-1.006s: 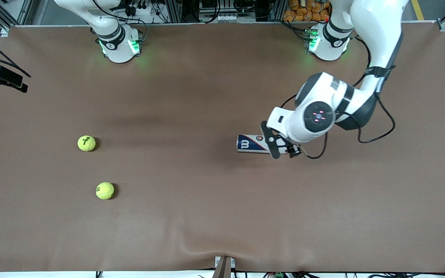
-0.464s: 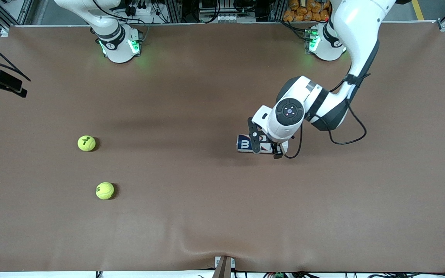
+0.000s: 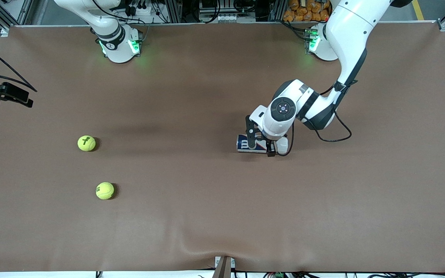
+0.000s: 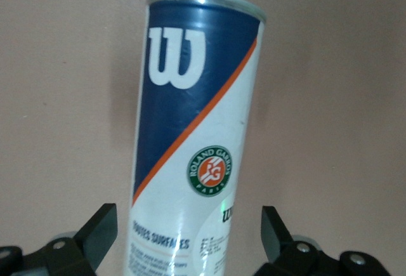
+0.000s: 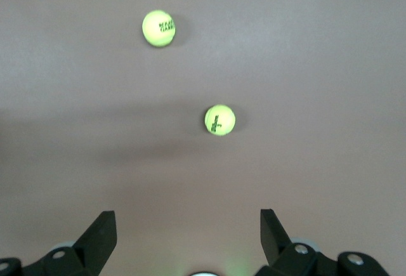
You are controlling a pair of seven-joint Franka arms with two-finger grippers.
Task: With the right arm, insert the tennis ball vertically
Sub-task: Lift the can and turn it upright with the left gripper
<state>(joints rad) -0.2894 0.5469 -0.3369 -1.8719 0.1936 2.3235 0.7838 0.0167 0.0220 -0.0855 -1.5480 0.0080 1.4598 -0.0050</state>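
From the front, the left end effector [image 3: 260,143] sits low over a tennis ball can [image 3: 250,144] lying on the brown bench [image 3: 207,216], and two tennis balls [image 3: 86,143] [image 3: 105,190] lie well apart from it toward the right arm's end. The left wrist view shows its fingers [image 4: 95,231] spread wide on each side of the can [image 4: 190,149], not squeezing it. In the right wrist view the right end effector [image 5: 187,238] hangs wide open and empty, high over both balls [image 5: 158,28] [image 5: 219,120].

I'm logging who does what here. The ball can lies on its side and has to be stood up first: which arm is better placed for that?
The left. The left gripper is open astride the Wilson ball can, fingers flanking it. The right gripper is open high above the two tennis balls.
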